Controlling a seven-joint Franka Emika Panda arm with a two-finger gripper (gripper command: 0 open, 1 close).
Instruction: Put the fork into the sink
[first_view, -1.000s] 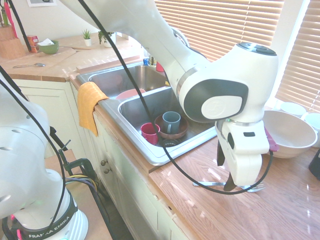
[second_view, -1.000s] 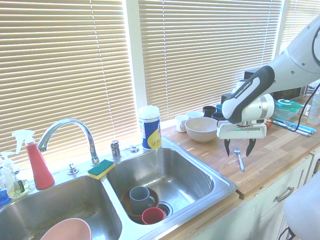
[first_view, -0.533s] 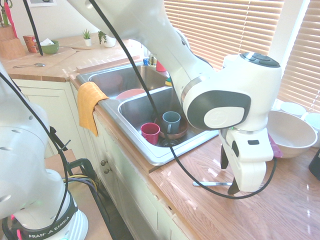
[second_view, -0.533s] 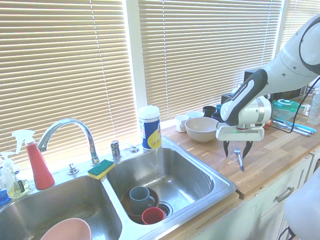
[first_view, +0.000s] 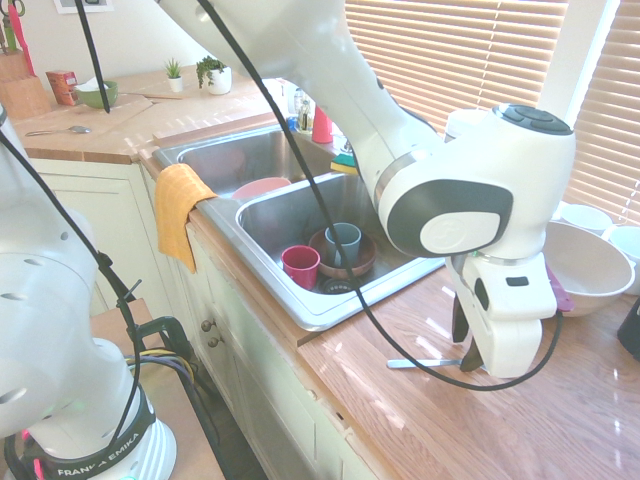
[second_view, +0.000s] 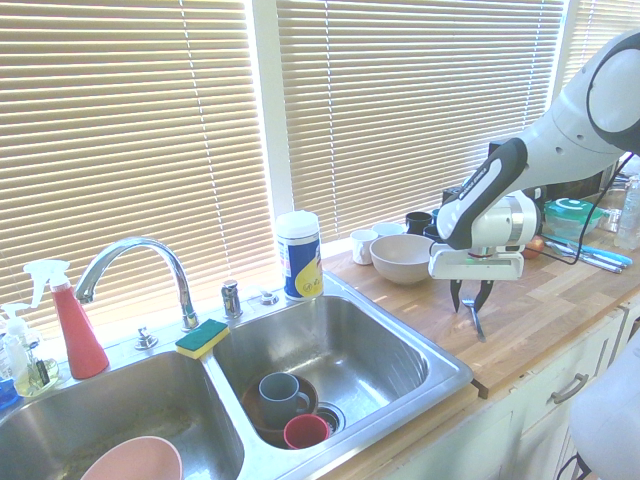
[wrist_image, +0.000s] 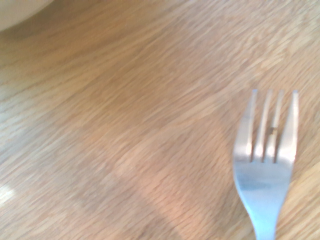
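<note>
1. Kitchen counter in wood (first_view: 400, 400) fills the lower right of the first exterior view, with the double-basin sink (first_view: 300, 300) set into it. The near basin holds a red cup (first_view: 300, 266) and a grey mug (first_view: 344, 243) sitting in a brown bowl (first_view: 345, 262). A yellow cloth (first_view: 178, 212) hangs over the sink's front edge. The gripper (first_view: 468, 362) points straight down at the counter, right over the fork (first_view: 425, 363), whose handle sticks out toward the sink. A big white bowl (first_view: 580, 265) sits just behind the arm.

2. Second exterior view, from the other side: same sink (second_view: 440, 375) with its curved faucet (second_view: 135, 265), a green and yellow sponge (second_view: 202, 338) on the divider, and a red spray bottle (second_view: 75, 325) off to the side. The gripper (second_view: 471, 300) has its fingers partly open and closing above the fork (second_view: 474, 318), which lies on the wood just beside the sink's right rim. I'd call that not yet clamped on it, tips down at the counter.

3. Wrist view: blurry-ish wood grain, and the fork's (wrist_image: 265, 165) tines and neck rise from the bottom edge.
</note>
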